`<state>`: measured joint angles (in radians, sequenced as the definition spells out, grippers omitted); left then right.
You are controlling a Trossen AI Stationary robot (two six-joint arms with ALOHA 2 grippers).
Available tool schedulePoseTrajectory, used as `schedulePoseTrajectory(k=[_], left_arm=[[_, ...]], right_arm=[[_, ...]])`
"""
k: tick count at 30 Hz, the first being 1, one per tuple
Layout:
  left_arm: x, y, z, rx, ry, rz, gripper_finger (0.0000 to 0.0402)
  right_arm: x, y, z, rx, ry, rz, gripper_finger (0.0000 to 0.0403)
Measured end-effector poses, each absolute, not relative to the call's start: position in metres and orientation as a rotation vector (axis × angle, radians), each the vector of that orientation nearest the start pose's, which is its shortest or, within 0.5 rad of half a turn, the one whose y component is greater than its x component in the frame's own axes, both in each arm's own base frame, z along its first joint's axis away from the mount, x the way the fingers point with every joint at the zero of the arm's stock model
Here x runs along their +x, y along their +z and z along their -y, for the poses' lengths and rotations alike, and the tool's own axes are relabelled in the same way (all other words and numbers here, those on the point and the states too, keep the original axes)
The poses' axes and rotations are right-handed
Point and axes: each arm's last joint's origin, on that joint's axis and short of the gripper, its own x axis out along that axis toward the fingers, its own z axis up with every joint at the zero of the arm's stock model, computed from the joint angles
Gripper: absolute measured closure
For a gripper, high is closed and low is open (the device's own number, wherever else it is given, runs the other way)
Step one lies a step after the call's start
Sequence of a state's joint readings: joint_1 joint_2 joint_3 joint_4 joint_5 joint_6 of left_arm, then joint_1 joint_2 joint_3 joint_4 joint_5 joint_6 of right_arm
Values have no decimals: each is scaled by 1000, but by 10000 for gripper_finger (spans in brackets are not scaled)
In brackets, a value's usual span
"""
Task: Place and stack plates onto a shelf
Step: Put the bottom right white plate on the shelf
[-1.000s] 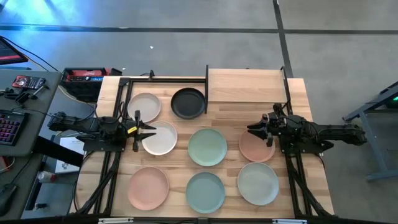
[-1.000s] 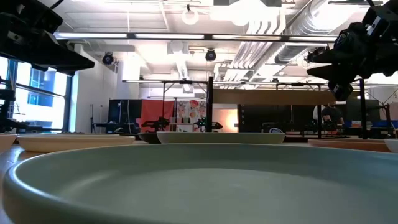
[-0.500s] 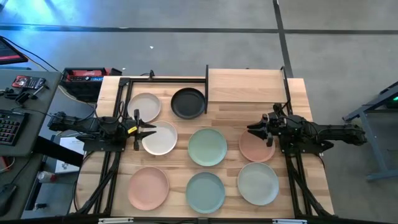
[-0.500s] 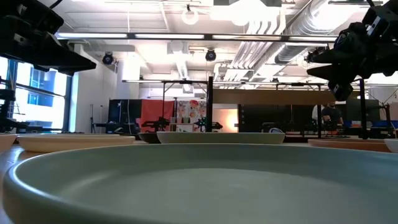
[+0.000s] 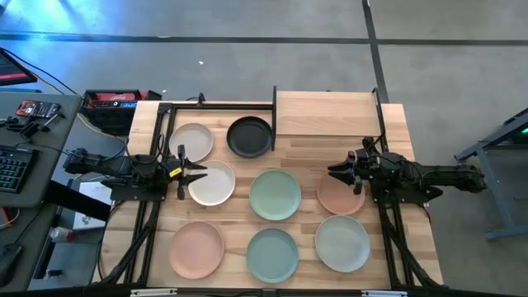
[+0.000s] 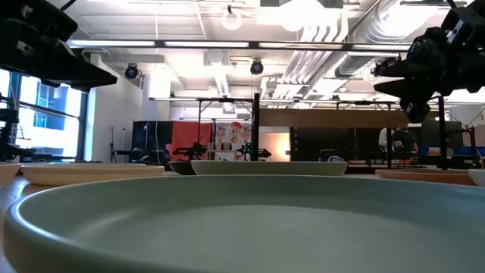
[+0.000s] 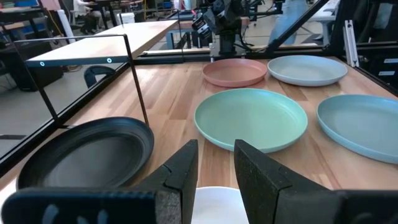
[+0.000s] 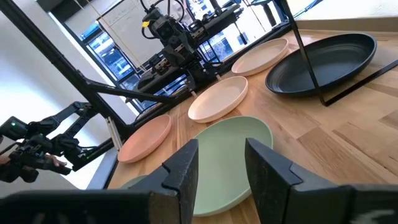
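No change over last second: left gripper [image 5: 195, 172] open over round matte white plate [image 5: 214, 186], right gripper [image 5: 341, 172] open above salmon plate [image 5: 337, 198]; pale-wood shelf [image 5: 326, 114] bare, stacking not started.

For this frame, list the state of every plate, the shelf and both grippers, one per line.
Plates: eight, all flat on the table, none stacked.
Black plate: under the frame left of the shelf.
Shelf: bare, no plate on it.
Left gripper: open, over the white plate.
Right gripper: open, over the pink plate.

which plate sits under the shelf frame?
The black plate. It lies at the table's far edge, partly under the shelf frame's open left bay beside the board; the other seven lie clear of the board.
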<state>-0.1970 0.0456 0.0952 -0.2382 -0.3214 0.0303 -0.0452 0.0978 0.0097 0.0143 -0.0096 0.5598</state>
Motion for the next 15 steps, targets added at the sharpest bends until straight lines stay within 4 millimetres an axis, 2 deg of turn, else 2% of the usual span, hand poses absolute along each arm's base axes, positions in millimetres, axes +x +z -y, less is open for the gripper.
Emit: schedulePoseTrajectory(k=[11,15], left_arm=[[92,170,9,78,121,-184,309],[92,170,9,79,121,-184,309]], right_arm=[[103,161,5,494,-62,-60,289],[103,161,5,526,-63,-57,289]])
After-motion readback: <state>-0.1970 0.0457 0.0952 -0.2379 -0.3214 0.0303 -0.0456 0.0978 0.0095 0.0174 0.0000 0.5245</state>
